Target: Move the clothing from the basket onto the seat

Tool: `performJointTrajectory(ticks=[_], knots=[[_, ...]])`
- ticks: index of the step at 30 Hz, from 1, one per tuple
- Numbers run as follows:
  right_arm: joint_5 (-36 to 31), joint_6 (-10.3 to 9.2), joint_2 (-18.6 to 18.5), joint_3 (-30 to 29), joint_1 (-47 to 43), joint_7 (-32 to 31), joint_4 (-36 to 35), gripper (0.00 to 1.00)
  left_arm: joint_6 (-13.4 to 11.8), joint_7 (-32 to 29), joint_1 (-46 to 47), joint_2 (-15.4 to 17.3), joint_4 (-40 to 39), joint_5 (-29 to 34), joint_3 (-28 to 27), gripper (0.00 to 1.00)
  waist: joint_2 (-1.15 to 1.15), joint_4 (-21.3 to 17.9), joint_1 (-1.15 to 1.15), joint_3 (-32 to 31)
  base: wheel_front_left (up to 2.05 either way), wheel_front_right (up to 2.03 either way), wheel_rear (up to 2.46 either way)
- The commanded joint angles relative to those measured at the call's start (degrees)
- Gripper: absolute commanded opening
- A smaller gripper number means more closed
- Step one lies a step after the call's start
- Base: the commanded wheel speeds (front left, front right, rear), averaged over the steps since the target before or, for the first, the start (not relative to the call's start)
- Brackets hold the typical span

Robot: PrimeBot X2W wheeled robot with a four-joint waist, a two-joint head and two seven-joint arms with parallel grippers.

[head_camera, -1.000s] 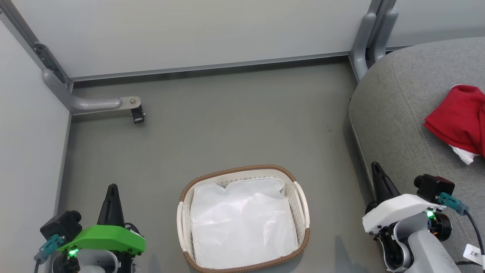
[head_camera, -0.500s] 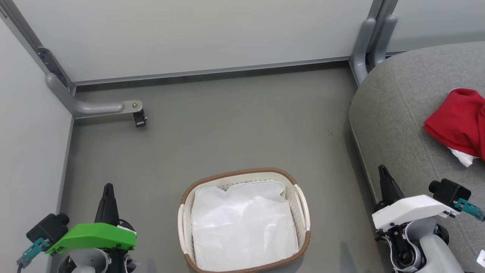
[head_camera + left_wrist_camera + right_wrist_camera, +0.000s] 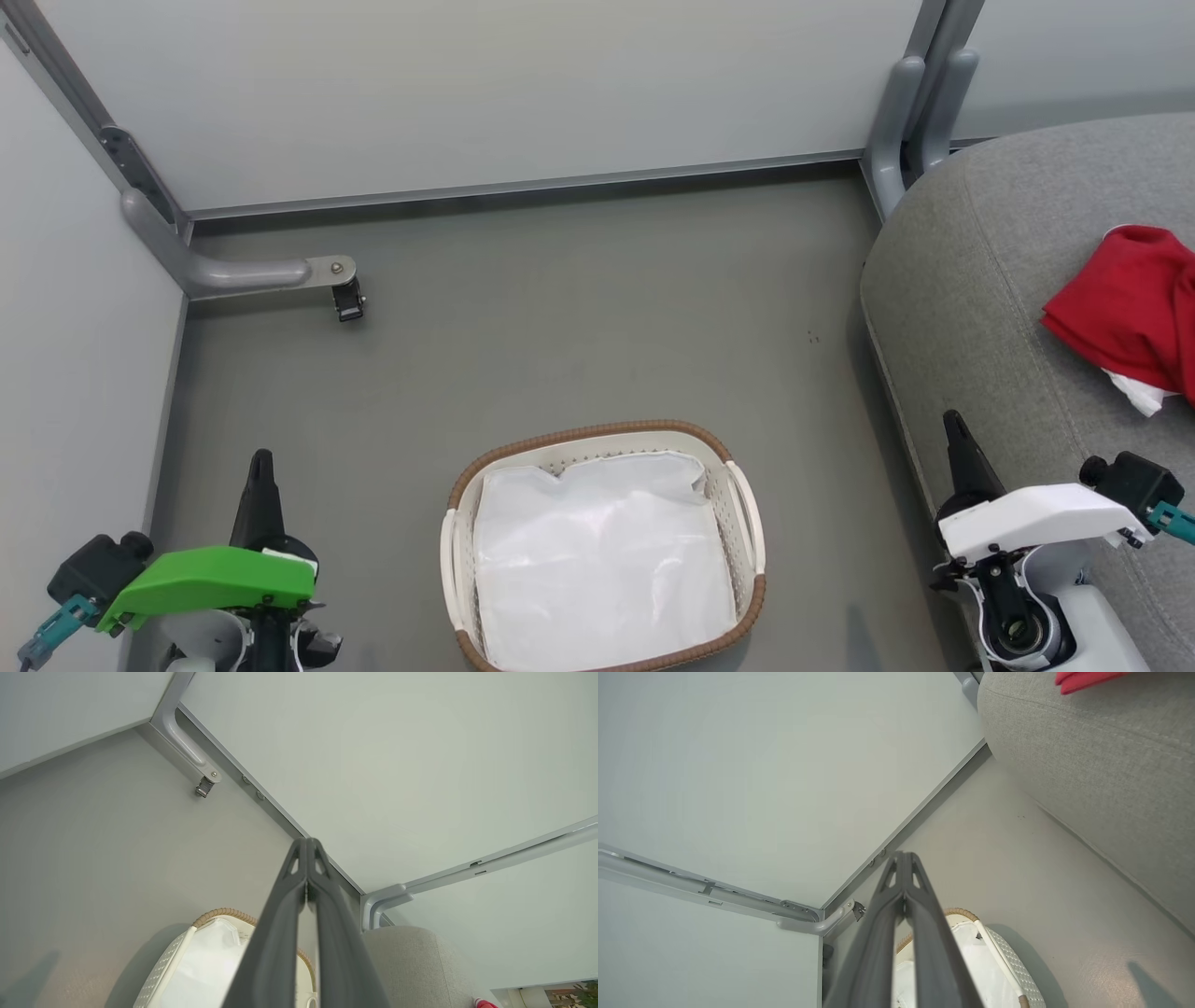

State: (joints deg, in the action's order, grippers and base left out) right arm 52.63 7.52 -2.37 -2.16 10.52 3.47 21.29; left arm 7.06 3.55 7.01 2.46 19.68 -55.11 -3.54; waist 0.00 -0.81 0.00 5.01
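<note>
1. the clothing (image 3: 1125, 313) lies on the seat (image 3: 980, 280) at 3 o'clock in the head view, well apart from the basket (image 3: 597, 431) at 6 o'clock.
2. the basket holds a white liner (image 3: 597, 551) and no red fabric, so the move is not done; i judge the clothing is left to carry.
3. left gripper (image 3: 261, 462) at 8 o'clock and right gripper (image 3: 952, 425) at 4 o'clock: fingers clenched on nothing.
4. the head view gives the basket's whole inside; the wrist views give the fingertips pressed together up close, and the left one has a red sliver at 5 o'clock, probably the clothing.
</note>
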Motion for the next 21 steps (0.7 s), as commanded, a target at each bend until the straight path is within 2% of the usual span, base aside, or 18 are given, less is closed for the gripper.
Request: performJointTrajectory(ticks=[1,21], knots=[[1.86,-0.02,-0.34,-0.37,-0.19,-0.43,-1.03,0.00,0.26,-0.42,-0.24,0.35,-0.96,-1.84,-0.32,0.00,0.00,0.02,0.00,-0.10,0.00,0.00,0.00],[15.00,-0.03,-0.45,-1.82,-1.64,-3.79,-3.30,0.00,0.39,-3.82,-0.47,0.45,-2.65,-14.14,-1.31,0.00,0.00,0.24,0.00,-1.41,0.00,0.00,0.00]])
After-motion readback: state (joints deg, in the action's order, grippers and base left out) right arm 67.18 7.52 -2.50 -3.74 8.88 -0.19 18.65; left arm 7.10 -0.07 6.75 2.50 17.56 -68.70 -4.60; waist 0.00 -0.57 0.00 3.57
